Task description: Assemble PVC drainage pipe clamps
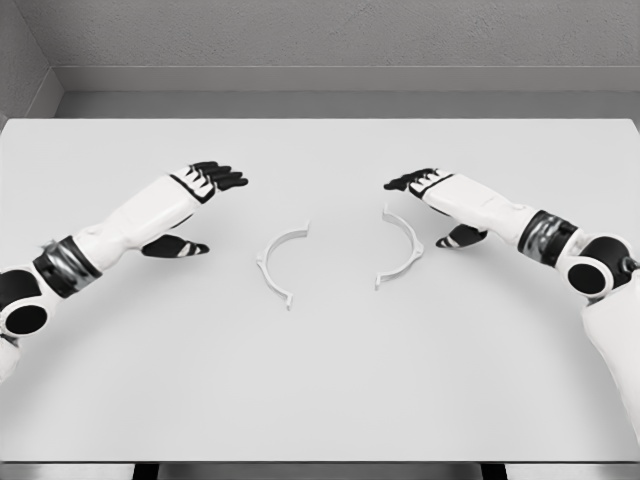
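**Both hands hover apart, clamp halves lying between them**

Left hand (205, 182) sits raised above the bench (320, 390), palm down, its black fingers reaching forward and toward the middle, loosely extended and gripping nothing. I see its thumb (178, 247) hanging below the forearm as a separate dark shape, though I cannot tell whether it touches the surface. Right hand (425, 183) mirrors it: palm down, fingers relaxed and pointing inward, nothing in its grasp, thumb (462, 237) dangling under the wrist.

From my feed both arms are cut off. The left upper arm leaves the picture at the lower left edge, and the right shoulder runs out at the right edge, so I only get part of the upper arms, the elbow joints, forearms, the dark banded wrist joints and the hands. Individual fingertips blur into one dark mass on each hand, and I cannot count them cleanly.

Between the two hands, nearer to me than the fingertips, lie two white half-ring pieces flat on the bench. The left clamp half (278, 262) sits just inward of the left hand, its open side facing right. The right clamp half (404, 247) sits just inward of the right hand, open side facing left. The halves are apart, with bare bench between them, and neither hand touches either piece. White on white makes their edges faint.
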Motion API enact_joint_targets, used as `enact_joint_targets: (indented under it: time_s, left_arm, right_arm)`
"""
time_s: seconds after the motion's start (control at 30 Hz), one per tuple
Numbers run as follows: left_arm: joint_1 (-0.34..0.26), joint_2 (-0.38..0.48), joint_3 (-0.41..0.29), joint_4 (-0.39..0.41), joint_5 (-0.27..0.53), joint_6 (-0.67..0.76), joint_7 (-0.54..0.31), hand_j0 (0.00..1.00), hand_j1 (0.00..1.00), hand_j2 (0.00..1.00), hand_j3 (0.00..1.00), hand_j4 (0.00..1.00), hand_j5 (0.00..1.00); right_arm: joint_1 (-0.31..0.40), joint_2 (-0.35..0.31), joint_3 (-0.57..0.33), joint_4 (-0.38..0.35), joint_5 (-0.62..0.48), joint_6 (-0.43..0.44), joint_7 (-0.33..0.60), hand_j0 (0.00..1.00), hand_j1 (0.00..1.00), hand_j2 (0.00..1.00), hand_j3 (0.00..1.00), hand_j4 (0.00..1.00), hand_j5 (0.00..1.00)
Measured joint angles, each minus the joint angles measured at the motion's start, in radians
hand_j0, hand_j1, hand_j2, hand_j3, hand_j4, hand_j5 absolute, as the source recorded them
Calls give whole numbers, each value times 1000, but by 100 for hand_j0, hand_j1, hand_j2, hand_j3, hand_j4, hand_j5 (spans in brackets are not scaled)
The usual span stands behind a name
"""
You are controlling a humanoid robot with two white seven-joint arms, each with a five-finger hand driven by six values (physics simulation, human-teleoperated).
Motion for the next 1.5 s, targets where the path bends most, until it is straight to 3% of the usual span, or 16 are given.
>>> enact_joint_targets:
  time_s: [0.6, 1.1, 1.27, 1.5]
  left_arm:
    - [-6, -36, -8, 10, -6, 0, 1, 100, 100, 100, 100, 100, 100]
    - [-18, -47, -12, 21, -4, 0, 1, 100, 100, 100, 100, 100, 100]
    - [-67, -56, -21, 49, -3, 0, 2, 100, 100, 100, 100, 100, 100]
    - [-71, -72, -45, 84, -5, 0, 2, 100, 100, 100, 100, 100, 100]
  right_arm:
    - [-23, 38, 18, 44, 0, 1, 1, 100, 100, 100, 100, 100, 100]
    - [-46, 50, 28, 37, 2, 0, 3, 100, 100, 100, 100, 100, 100]
    - [-60, 63, 30, 39, 2, 0, 5, 100, 100, 100, 100, 100, 100]
    - [-90, 66, 50, 46, 2, 0, 4, 100, 100, 100, 100, 100, 100]
